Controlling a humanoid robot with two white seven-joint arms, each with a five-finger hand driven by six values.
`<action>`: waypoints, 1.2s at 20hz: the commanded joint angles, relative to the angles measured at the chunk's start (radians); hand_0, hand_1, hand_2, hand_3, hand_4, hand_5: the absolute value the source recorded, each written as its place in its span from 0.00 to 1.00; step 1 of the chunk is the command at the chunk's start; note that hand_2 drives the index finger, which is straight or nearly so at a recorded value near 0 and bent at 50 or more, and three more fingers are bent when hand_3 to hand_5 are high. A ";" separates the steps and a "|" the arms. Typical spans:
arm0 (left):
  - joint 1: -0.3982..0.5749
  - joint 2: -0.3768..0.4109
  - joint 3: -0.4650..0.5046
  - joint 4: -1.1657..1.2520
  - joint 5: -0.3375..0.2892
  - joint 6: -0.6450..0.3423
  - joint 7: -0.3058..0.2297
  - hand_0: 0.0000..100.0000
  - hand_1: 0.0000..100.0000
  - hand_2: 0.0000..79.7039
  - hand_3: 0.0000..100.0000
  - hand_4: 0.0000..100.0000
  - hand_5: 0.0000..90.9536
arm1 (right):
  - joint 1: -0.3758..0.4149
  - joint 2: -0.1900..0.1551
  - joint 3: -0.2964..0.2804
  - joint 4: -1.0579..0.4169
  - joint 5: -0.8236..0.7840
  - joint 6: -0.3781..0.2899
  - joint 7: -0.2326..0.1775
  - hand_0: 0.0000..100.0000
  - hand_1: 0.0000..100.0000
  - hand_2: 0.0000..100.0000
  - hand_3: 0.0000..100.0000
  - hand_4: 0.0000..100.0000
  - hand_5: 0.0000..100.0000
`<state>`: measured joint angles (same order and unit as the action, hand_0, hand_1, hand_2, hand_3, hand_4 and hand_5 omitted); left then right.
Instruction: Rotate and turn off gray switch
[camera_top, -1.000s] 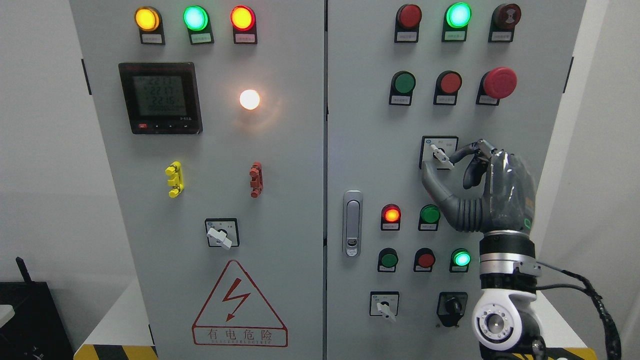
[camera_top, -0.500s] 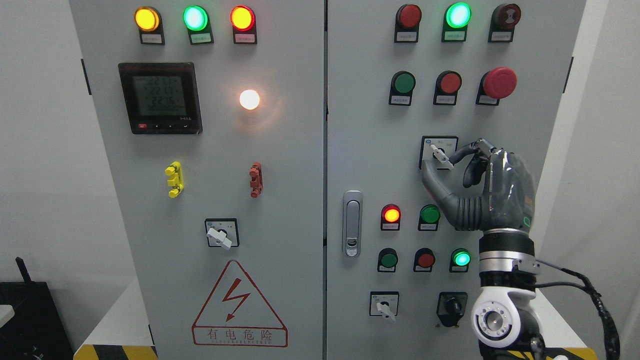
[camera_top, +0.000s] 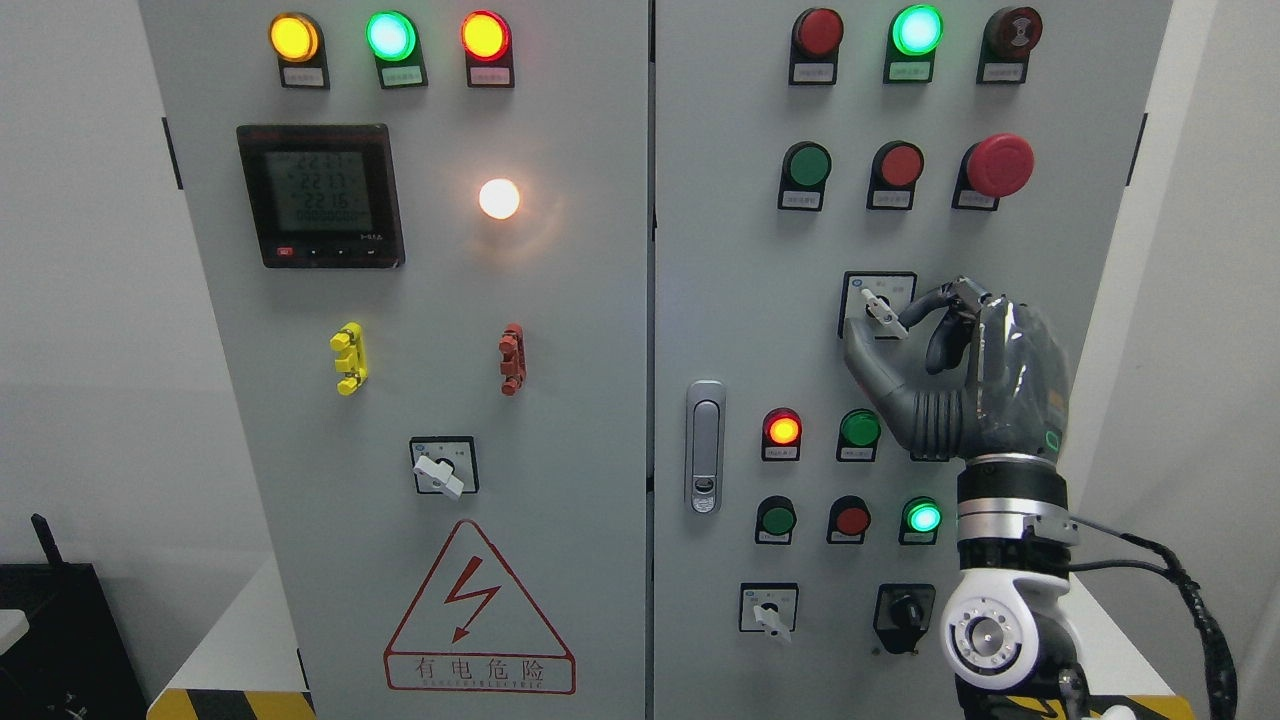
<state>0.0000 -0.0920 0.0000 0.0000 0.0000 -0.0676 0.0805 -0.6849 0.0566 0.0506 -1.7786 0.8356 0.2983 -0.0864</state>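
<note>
Head view: almost no change is seen against the frames half a second and one second back. The right hand (camera_top: 960, 370), dark grey with jointed fingers, has only been shifted a touch higher and left at the wrist, and its grasp is unchanged. The small grey-white rotary switch lever (camera_top: 880, 310) on its square black-framed plate is pinched between thumb (camera_top: 868, 362) from below and a fingertip from the right; the other fingers are curled behind. Landmark: big red mushroom push-button (camera_top: 998, 165). The switch sits below it and slightly left, on the grey cabinet's right door (camera_top: 740, 300). The lever is tilted, upper end left and lower end right, at the same angle as before, so no rotation is registered yet. Judgement: the grip phase is done, the turn itself is barely started or stalled; wrist rotation is what is called for next, with slip off the short lever as the main risk. Left hand is not seen.
</note>
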 joint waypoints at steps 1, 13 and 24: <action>-0.009 0.000 0.008 -0.026 0.020 0.000 -0.001 0.12 0.39 0.00 0.00 0.00 0.00 | -0.004 0.000 0.000 0.010 -0.001 -0.001 0.001 0.14 0.47 0.60 0.98 0.94 1.00; -0.009 0.000 0.008 -0.026 0.020 0.000 -0.001 0.12 0.39 0.00 0.00 0.00 0.00 | -0.012 0.003 0.000 0.010 -0.001 -0.001 0.001 0.17 0.45 0.62 0.99 0.95 1.00; -0.009 0.000 0.008 -0.026 0.020 0.002 -0.001 0.12 0.39 0.00 0.00 0.00 0.00 | -0.012 0.003 0.003 0.010 0.000 0.002 0.001 0.26 0.46 0.63 1.00 0.95 1.00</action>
<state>0.0000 -0.0920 0.0000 0.0000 0.0000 -0.0666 0.0805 -0.6959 0.0589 0.0517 -1.7697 0.8355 0.2985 -0.0854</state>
